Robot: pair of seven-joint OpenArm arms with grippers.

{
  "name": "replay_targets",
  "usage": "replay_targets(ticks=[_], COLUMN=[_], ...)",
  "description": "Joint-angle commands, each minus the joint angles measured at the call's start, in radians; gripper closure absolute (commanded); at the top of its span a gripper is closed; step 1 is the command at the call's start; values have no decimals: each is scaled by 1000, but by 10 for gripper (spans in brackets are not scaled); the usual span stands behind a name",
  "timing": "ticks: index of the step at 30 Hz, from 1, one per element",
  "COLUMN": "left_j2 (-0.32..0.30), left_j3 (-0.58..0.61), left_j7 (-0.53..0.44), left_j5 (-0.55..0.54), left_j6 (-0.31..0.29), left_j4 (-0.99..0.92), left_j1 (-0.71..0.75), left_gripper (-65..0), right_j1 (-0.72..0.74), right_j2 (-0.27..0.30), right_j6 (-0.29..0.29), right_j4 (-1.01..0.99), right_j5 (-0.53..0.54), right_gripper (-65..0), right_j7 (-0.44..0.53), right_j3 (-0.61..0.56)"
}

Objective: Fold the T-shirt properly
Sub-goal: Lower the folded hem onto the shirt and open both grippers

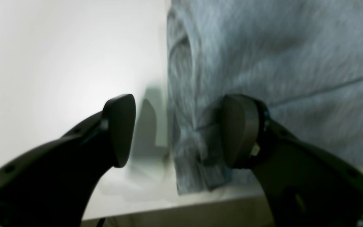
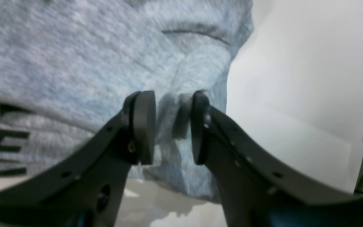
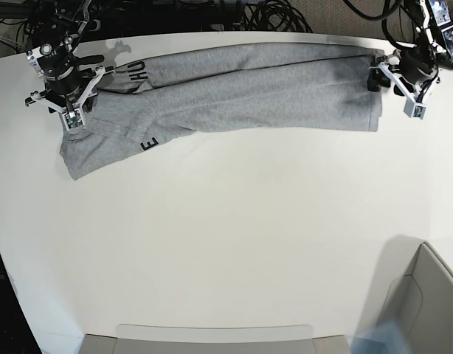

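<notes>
A white table fills the view, black cables tangled behind it.

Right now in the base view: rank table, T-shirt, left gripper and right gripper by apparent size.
1. Table, fills most of the view.
2. T-shirt, a long grey band across the far side.
3. Left gripper and right gripper: both small and partly hidden by their arms, so I won't rank them.

Soft heathered cloth T-shirt; matt table
</notes>
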Motion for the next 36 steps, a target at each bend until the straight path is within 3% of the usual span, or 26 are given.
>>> replay_targets(ticks=[1,5,15,25,29,36], left_j2=[-13,-13,-10,30,32,27], left_j3=[-5,-5,-5,-3,7,205], left_j7=[-1,-1,-43,2,39,72], left_j5=[-11,-5,200,219,219,217], left_j6=[-70,-86,-86,-86,-86,-86], left_j4=[9,-28,-257,-295,-295,-295], left_j1=[5,4,-91,-108,-117,-150], left_gripper=[-421,-421,-421,-380,-297,-129], right_j1=[1,1,1,1,5,8], right_j2=[7,6,6,6,6,6], right_j6=[12,12,12,12,12,12], right_j4=[16,16,16,17,17,17], right_j5=[6,6,6,6,6,6], right_gripper=[-189,-189,-189,-189,-189,-189], right_j7=[14,12,14,14,14,14], right_j3=[3,2,2,0,0,0])
